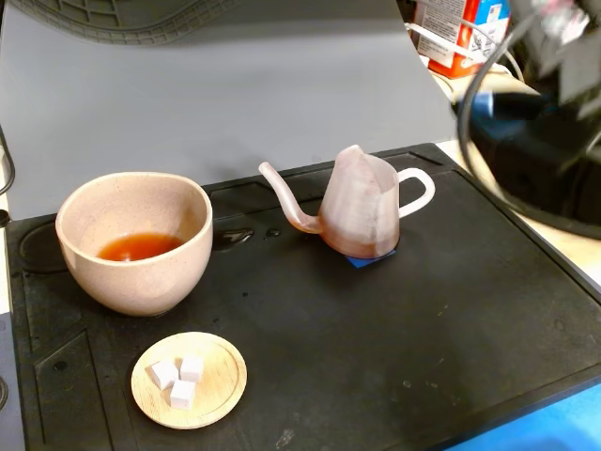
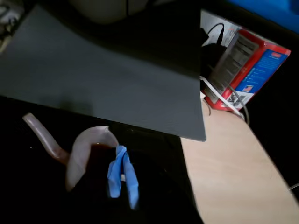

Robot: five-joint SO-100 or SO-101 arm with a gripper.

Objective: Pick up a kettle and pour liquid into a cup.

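The pinkish translucent kettle [image 1: 362, 211] stands upright on the black mat [image 1: 451, 319], over a small blue marker. Its thin spout points left and its white loop handle [image 1: 420, 191] is free on the right. Left of it sits the beige speckled cup [image 1: 136, 240] holding orange-red liquid [image 1: 139, 246]. My arm [image 1: 559, 56] is a blur at the top right, well away from the kettle. In the wrist view the kettle [image 2: 81, 156] lies below, with dark liquid inside. My gripper [image 2: 121, 151] shows blue-taped fingers [image 2: 113, 175] whose tips meet, holding nothing.
A small round wooden dish [image 1: 191, 381] with three white cubes sits near the mat's front left. A red and blue carton [image 2: 247, 70] and cables lie on the light table to the right. A grey sheet [image 1: 235, 103] backs the mat.
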